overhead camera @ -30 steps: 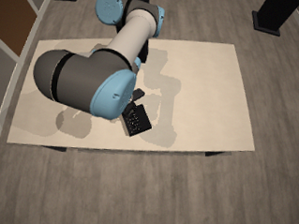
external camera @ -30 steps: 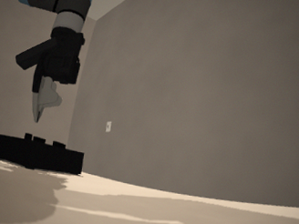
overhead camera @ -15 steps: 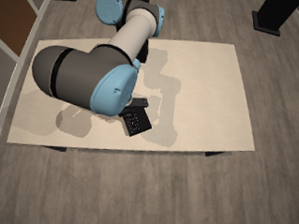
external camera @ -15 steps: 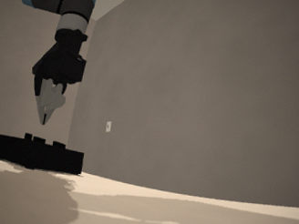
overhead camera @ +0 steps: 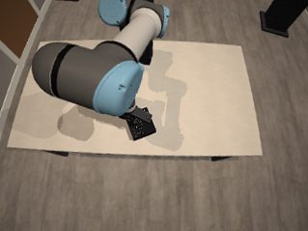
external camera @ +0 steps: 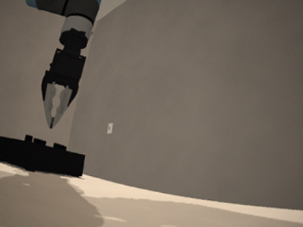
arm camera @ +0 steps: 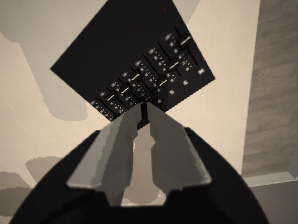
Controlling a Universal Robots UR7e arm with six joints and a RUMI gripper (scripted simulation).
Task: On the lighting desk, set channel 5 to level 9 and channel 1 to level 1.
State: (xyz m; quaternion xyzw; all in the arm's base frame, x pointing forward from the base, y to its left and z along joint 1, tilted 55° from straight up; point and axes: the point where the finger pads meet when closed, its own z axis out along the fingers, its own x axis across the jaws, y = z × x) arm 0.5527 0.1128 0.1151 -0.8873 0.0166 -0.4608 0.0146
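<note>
Claw (external camera: pixel 51 126) — fingers pressed together, holding nothing — hangs above the black lighting desk (external camera: pixel 40 156).

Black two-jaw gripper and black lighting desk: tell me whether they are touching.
Apart. In the exterior view the shut tips of the black two-jaw gripper hang above the black lighting desk, with grey wall plainly visible between them.

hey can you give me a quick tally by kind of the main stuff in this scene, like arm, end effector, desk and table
Robot arm: 1
End effector, shut and holding nothing: 1
Black lighting desk with faders: 1
Beige table: 1
Total: 4
</note>
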